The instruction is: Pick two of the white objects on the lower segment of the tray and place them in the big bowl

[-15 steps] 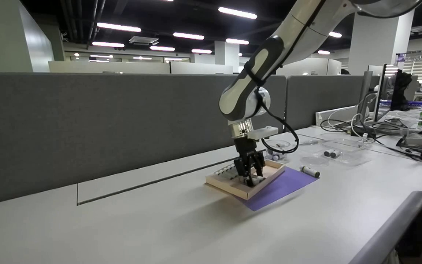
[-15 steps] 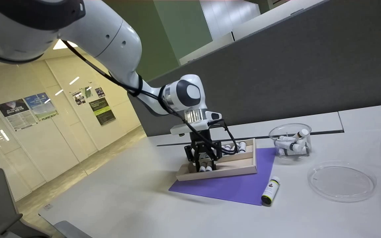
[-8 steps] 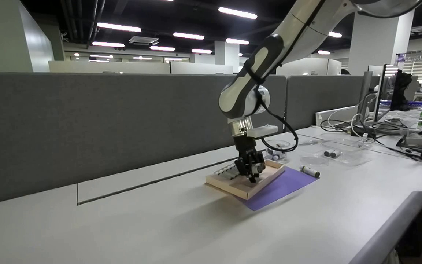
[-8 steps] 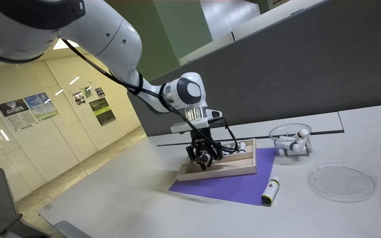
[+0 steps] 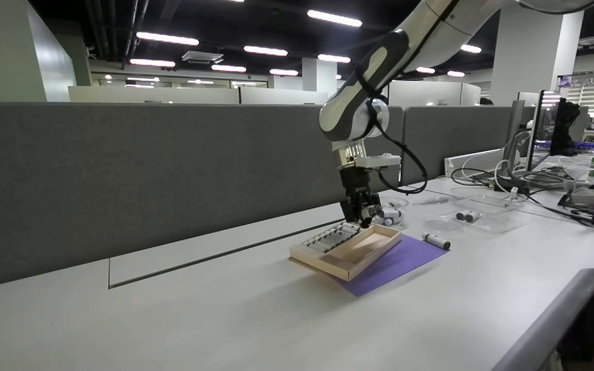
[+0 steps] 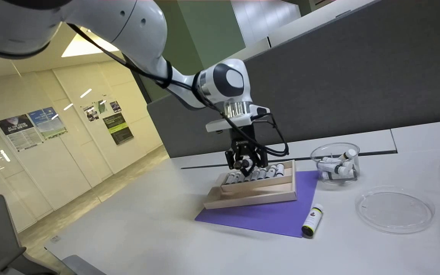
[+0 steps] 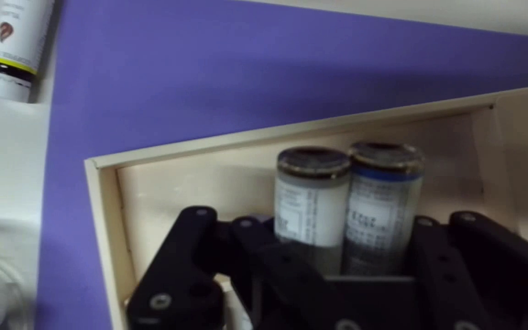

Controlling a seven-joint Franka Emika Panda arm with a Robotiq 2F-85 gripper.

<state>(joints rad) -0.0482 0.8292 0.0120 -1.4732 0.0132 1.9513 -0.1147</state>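
Above the tray [image 6: 254, 200], the gripper [image 6: 244, 165] is clamped on 2 vials [image 7: 312, 208], touching each other, long axes parallel. The coming move turns on the taller, see-through bowl [image 6: 395, 212], if I judge rightly which is meant: in an exterior view it lies to the right of the gripper, well apart, past the sheet [image 6: 277, 215]. The taller vessel [image 6: 334, 143] stands nearer and should probably receive the vials. The vials carry white labels, their print blurred, and glossy dark ends, 1 with a blue band, 1 with a grey.
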